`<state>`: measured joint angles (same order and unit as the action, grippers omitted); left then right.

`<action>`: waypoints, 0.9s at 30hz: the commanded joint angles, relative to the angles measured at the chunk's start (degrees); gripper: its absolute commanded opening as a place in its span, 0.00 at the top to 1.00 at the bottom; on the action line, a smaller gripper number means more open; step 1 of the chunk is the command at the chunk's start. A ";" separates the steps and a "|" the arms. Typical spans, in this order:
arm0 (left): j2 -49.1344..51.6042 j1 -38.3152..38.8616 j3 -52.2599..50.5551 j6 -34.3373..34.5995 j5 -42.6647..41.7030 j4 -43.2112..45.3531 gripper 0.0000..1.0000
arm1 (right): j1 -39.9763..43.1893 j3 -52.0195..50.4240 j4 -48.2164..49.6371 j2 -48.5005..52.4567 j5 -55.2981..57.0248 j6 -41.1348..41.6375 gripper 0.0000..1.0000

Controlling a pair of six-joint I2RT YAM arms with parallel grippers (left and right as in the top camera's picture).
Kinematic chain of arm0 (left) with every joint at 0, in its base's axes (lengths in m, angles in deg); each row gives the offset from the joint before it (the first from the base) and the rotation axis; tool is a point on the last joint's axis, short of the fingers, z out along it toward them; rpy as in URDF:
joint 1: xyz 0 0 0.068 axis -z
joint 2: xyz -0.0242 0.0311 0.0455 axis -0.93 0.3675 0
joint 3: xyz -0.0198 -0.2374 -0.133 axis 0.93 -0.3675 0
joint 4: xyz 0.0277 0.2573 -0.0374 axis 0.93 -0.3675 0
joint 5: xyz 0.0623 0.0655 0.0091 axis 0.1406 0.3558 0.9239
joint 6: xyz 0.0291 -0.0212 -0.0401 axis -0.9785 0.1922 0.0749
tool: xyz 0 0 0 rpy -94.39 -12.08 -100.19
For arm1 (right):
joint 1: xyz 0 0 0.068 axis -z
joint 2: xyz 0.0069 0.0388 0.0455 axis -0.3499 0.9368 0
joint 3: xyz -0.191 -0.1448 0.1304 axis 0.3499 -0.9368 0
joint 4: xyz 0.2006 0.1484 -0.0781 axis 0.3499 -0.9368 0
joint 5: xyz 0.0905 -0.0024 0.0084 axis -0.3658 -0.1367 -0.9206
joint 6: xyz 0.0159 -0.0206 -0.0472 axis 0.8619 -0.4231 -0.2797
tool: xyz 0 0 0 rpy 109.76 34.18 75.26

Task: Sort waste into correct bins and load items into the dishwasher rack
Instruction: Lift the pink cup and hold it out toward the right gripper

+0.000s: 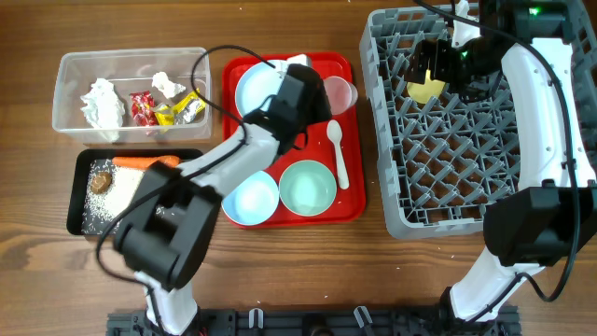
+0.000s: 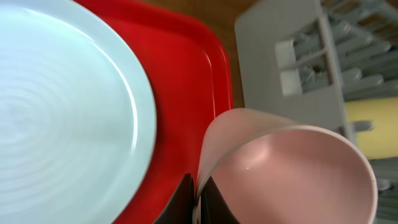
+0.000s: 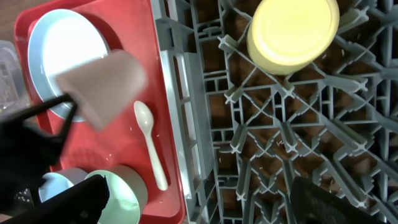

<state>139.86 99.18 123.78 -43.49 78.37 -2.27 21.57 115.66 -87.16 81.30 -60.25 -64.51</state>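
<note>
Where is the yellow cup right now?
In the overhead view, the yellow cup sits in the grey rack on the right side of the table, near the rack's top-left corner, across from the red tray.

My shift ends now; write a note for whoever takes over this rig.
Left gripper: shut on the rim of the pink cup, at the red tray.
Right gripper: open, above the yellow cup, upside down in the rack.
Done: tissues and wrappers in the clear tub; carrot and grains in the black tray.
To do: pink cup, plate, two bowls, spoon to rack.
</note>
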 commanded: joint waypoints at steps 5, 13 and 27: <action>-24.35 -13.81 0.90 -11.08 -19.21 -13.44 0.96 | 0.17 0.55 -0.57 -0.11 -3.30 -1.86 0.04; -29.99 -34.42 0.87 -17.16 -55.67 -24.63 0.96 | -1.38 0.55 -5.42 -0.11 -39.58 -27.93 0.03; -15.69 -37.40 0.87 -24.17 -89.99 -22.27 0.96 | -13.73 0.55 -5.29 -0.11 -54.36 -47.21 0.00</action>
<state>121.55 61.63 124.09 -64.97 -1.40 -26.14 8.58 115.66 -92.76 81.30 -107.24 -104.11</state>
